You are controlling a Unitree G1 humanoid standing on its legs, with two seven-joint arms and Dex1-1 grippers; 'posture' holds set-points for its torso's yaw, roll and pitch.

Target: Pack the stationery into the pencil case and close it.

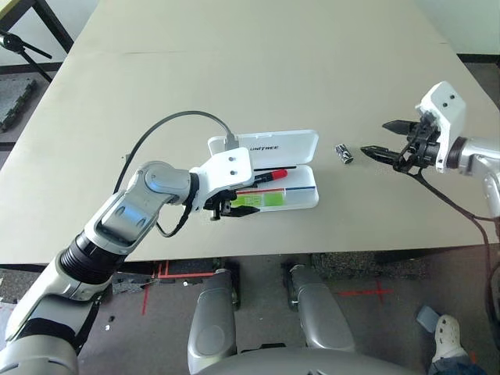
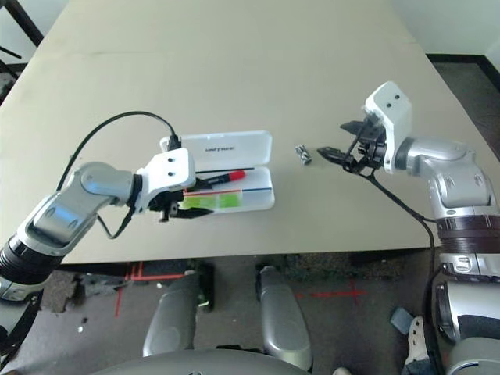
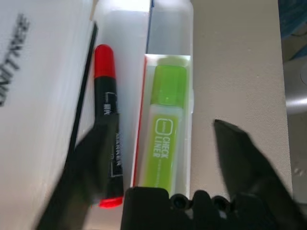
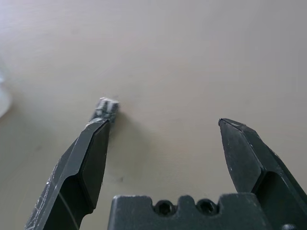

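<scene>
Left pincer (image 3: 165,124) spread | open pencil case (image 3: 168,28): green highlighter (image 3: 163,134), red-black marker (image 3: 109,120) | right pincer (image 4: 165,122) spread

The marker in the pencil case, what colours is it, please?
Black and red; the left wrist view shows it best.

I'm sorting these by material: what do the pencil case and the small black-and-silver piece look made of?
Pencil case: likely plastic, smooth and semi-glossy, with thin moulded walls.
Black-and-silver piece: possibly metal or foil-wrapped; its shiny patches leave this open.

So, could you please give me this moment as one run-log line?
case: open | highlighter, marker: inside | black-and-silver piece: on table | both grippers: open
</scene>
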